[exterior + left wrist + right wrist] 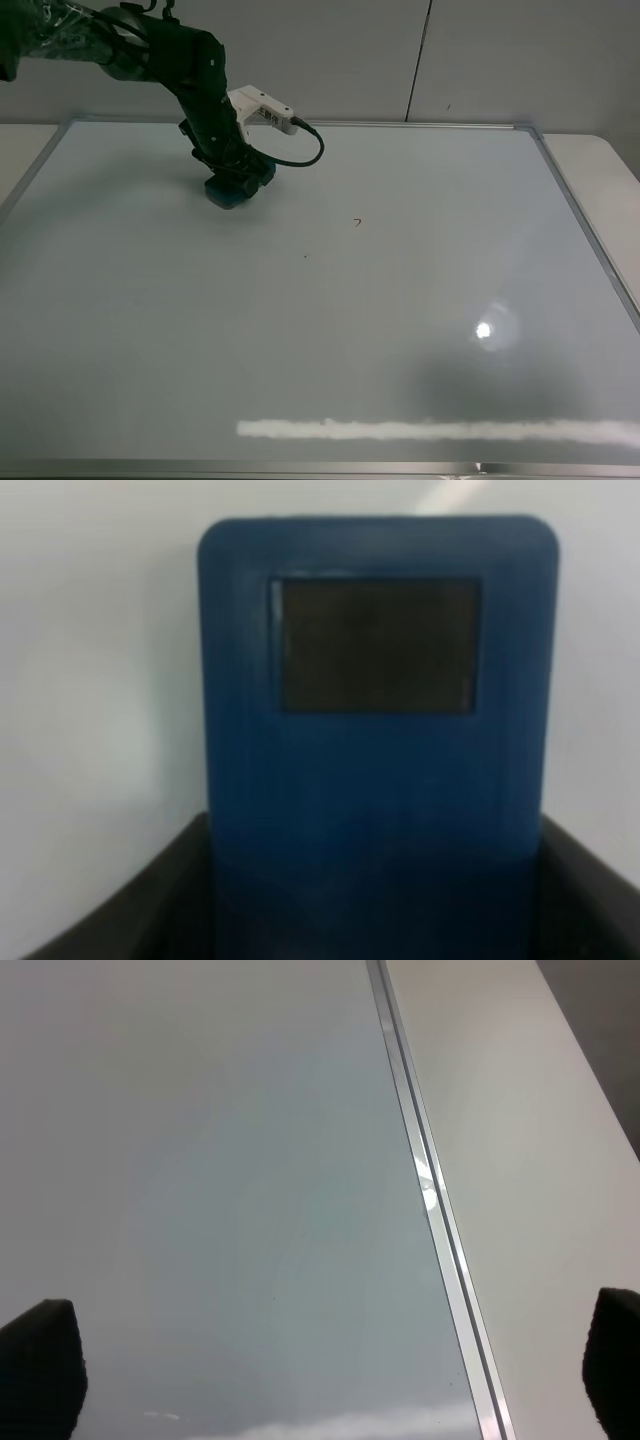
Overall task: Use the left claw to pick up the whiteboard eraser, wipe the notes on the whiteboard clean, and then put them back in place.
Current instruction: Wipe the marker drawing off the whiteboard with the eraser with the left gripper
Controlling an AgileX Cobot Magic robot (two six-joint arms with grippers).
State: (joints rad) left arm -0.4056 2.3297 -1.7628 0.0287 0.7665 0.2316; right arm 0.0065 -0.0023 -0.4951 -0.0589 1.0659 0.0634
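Note:
The whiteboard (400, 320) with a thin silver frame fills most of the exterior high view. My left claw (236, 178) stands at its far left part, shut on the teal whiteboard eraser (228, 193), which rests on the board. In the left wrist view the eraser (375, 760) fills the picture, with the black fingers (140, 900) against both its sides. Of the notes, only a tiny red mark (357, 222) shows near the board's middle. My right gripper (325, 1360) is open and empty above the board's right frame (430, 1190); it is out of the exterior high view.
A white labelled box (262, 109) with a black cable (305, 152) hangs on the left arm. A pale table (600, 160) lies beyond the board's right edge. Lamp glare (485, 330) and a bright streak (430, 430) reflect on the near board.

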